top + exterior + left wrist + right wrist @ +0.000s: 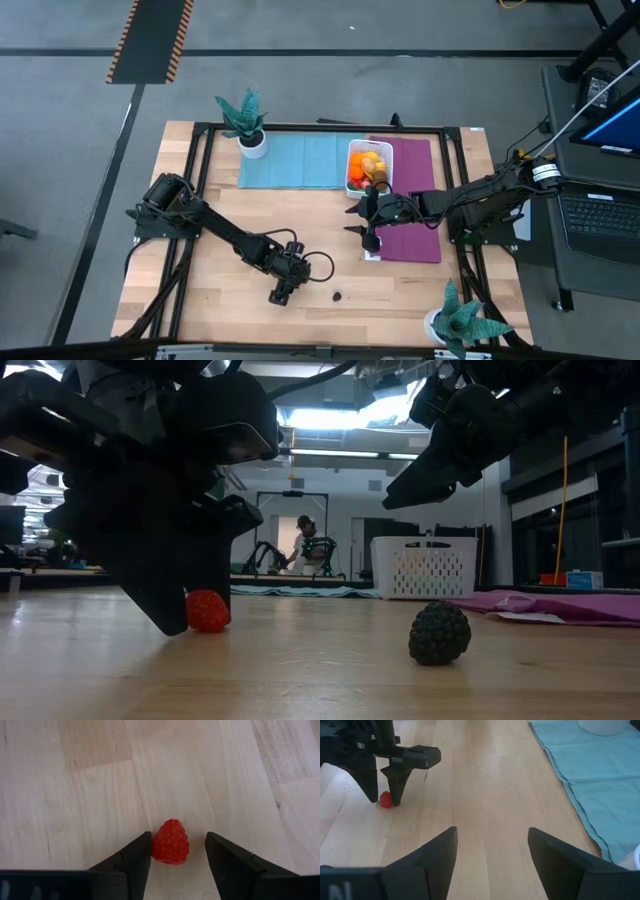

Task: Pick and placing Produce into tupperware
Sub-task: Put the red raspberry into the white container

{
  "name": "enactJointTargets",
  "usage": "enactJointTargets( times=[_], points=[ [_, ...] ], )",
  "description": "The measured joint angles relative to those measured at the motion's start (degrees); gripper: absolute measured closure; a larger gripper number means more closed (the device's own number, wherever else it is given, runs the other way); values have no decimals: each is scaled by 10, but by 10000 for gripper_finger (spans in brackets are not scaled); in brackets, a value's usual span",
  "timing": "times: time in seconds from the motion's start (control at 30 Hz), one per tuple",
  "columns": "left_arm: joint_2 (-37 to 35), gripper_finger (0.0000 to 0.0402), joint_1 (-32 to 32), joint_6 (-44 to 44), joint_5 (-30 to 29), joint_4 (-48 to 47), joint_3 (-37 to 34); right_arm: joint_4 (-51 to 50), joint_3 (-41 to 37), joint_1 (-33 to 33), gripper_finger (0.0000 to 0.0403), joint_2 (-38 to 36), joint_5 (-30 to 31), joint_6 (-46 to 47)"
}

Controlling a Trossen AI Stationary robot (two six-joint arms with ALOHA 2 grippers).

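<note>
Left pincer (175,857) closing, straddling red berry (170,842); dark berry (439,632) near, seemingly unobstructed.

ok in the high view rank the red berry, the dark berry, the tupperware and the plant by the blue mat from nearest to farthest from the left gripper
1. Red berry, between the fingers of the left gripper.
2. Dark berry, on the bare wood just to the gripper's right.
3. Tupperware, at the far edge between the mats.
4. Plant, at the blue mat's far left corner; somewhat farther than the tupperware.

Low view backlit, arms dark silhouettes; rest evenly bright.
</note>
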Motion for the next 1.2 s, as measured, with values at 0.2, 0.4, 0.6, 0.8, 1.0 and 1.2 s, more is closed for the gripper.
enactJointTargets(
  times=[0.2, 0.4, 0.6, 0.8, 1.0, 1.2],
  points=[
    [0, 248, 1, 1, -7, -3, 0, 0, 0, 0, 160, 0, 0, 0],
    [0, 285, 1, 1, -25, -5, 0, 0, 0, 0, 160, 0, 0, 1],
    [0, 320, 1, 1, -29, -6, 0, 0, 0, 0, 160, 0, 0, 2],
    [-6, 317, 3, 13, -30, -7, -1, 0, 0, 0, 160, 0, 0, 0],
    [-36, 317, 20, 19, -27, -41, -5, 0, 0, 0, 160, 0, 0, 0],
    [-75, 323, 46, 21, -34, -75, -4, -3, 0, 0, 160, 0, 0, 0]
  ],
)
